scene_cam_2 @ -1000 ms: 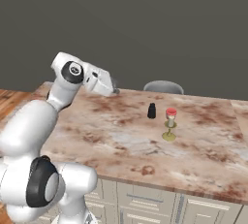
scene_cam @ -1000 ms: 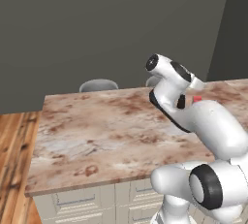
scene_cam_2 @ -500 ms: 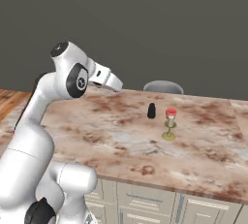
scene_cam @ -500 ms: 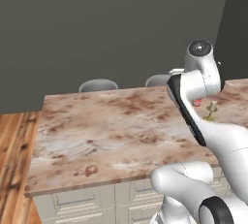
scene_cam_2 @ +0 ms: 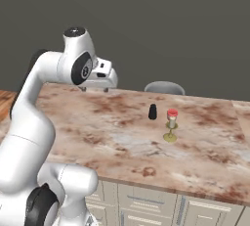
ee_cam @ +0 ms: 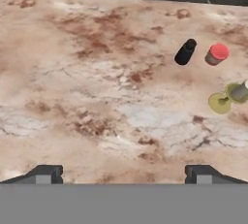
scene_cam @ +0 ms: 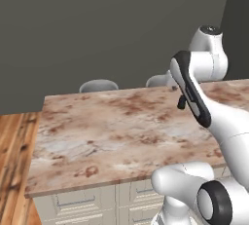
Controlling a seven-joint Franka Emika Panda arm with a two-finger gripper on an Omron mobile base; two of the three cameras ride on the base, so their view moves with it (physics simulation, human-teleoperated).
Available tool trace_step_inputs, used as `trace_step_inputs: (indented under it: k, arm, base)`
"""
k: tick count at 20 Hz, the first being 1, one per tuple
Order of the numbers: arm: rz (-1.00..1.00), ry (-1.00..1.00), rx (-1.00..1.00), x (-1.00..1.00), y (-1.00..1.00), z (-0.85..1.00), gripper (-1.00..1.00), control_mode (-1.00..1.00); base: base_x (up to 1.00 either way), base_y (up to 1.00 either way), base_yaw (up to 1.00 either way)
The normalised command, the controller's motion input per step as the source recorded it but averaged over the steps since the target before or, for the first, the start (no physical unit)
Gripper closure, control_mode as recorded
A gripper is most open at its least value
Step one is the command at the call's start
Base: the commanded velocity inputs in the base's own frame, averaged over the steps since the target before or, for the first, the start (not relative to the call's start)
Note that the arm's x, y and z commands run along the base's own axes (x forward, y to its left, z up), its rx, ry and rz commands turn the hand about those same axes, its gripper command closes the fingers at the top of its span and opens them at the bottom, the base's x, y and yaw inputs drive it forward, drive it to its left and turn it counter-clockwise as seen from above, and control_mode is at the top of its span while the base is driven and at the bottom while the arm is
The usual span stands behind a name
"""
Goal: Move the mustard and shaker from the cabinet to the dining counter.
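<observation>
Gripper (ee_cam: pixel 121 173) spread wide and holding nothing, raised over the dining counter (scene_cam_2: pixel 122 137) near its far edge. Shaker (scene_cam_2: pixel 153 112) upright on that counter, at about two o'clock in the hand view, just left of a small red cup (scene_cam_2: pixel 172 114). Beige goblet-like piece (scene_cam_2: pixel 170 131) near the cup, toward three o'clock.
</observation>
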Motion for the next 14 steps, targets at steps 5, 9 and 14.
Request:
trace_step_inputs:
  k: [5,9,14]
  arm:
    - [0.01,0.06,0.01,-0.01,0.23,0.00,-1.00,-1.00]
    - [-0.01,0.00,0.00,-0.20,0.06,0.00,-1.00,1.00]
    - [0.00,0.00,0.00,0.00,0.00,0.00,-1.00,1.00]
  base:
    - [0.00,0.00,0.00]
    - [-0.18,0.00,-0.01]
    - [-1.00,-0.13,-0.08]
